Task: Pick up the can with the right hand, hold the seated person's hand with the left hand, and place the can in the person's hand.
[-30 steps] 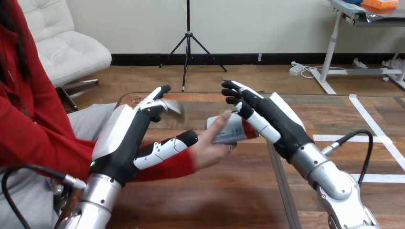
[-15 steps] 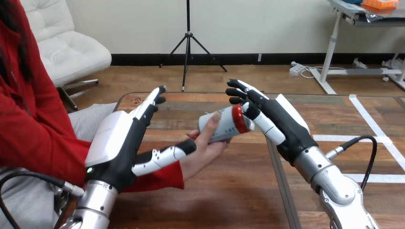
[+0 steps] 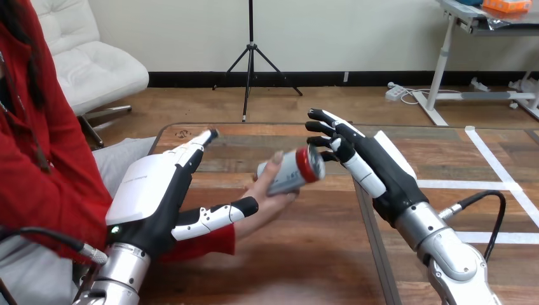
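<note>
Black-and-white right hand [image 3: 376,173] hangs over the table's middle, palm facing left, fingers [image 3: 325,118] spread and only slightly bent, gripping nothing. Its thumb tip sits just beside the red end of the can; cannot tell if they touch. Silver right forearm runs down to the bottom right corner.

Left hand [image 3: 151,198] is at the view's left, white back shell toward the camera, fingers [image 3: 191,152] straight and pointing up and away, thumb [image 3: 216,215] stuck out to the right. The hand is spread, not curled round anything. The thumb lies in front of the person's red sleeve [image 3: 213,240] at the wrist; contact unclear.

Grey metal can with a red band at one end [image 3: 287,173] lies tilted in the person's hand [image 3: 264,202], red end up and toward the right hand. The person's fingers and thumb wrap round its grey body. Can is off the table surface, between the two robot hands, nearer the right one.

Dark plank wooden table [image 3: 286,270] lies under all of it, with a seam running down its right part.
</note>
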Robot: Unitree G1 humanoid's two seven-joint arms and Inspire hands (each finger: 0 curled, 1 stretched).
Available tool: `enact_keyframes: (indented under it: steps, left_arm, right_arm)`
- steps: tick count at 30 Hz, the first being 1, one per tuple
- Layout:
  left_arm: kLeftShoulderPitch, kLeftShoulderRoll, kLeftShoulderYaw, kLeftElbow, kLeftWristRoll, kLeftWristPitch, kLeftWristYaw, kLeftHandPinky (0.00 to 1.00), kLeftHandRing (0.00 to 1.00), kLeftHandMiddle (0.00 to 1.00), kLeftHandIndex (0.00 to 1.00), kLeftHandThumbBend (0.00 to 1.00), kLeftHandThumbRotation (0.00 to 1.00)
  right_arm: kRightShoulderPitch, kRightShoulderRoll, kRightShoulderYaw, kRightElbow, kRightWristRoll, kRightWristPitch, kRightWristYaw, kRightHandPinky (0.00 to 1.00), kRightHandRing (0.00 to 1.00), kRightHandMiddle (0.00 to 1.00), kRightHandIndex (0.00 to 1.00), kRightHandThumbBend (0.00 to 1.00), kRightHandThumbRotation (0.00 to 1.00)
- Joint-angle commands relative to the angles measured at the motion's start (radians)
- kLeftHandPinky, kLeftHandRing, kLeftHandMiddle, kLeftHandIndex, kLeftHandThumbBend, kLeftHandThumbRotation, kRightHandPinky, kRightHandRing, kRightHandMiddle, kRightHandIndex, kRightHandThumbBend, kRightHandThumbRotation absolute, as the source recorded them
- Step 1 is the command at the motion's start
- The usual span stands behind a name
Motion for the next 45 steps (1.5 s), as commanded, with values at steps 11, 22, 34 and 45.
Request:
enact_keyframes:
  steps: [11, 22, 34, 45]
  left_arm:
    - [-0.048, 0.018, 0.000, -0.047, -0.038, -0.014, -0.045, 0.92, 0.92, 0.93, 0.78, 0.92, 1.00]
    - [-0.054, 0.014, 0.002, -0.047, -0.053, -0.010, -0.050, 0.89, 0.91, 0.91, 0.79, 0.94, 1.00]
    - [-0.056, 0.001, 0.012, -0.029, -0.122, -0.056, -0.041, 0.87, 0.90, 0.90, 0.81, 0.94, 1.00]
    - [-0.052, -0.048, 0.030, 0.027, -0.328, -0.163, -0.051, 0.82, 0.90, 0.88, 0.80, 0.91, 1.00]
  right_arm:
    - [-0.034, -0.001, -0.036, -0.076, 0.028, -0.015, -0.002, 0.75, 0.82, 0.88, 0.91, 1.00, 1.00]
    - [-0.031, 0.003, -0.039, -0.094, 0.033, -0.009, 0.002, 0.73, 0.82, 0.88, 0.91, 1.00, 1.00]
    - [-0.017, 0.007, -0.038, -0.117, 0.043, -0.001, 0.008, 0.72, 0.82, 0.87, 0.91, 1.00, 1.00]
    - [0.007, 0.023, -0.048, -0.140, 0.078, 0.003, 0.016, 0.73, 0.82, 0.87, 0.91, 1.00, 1.00]
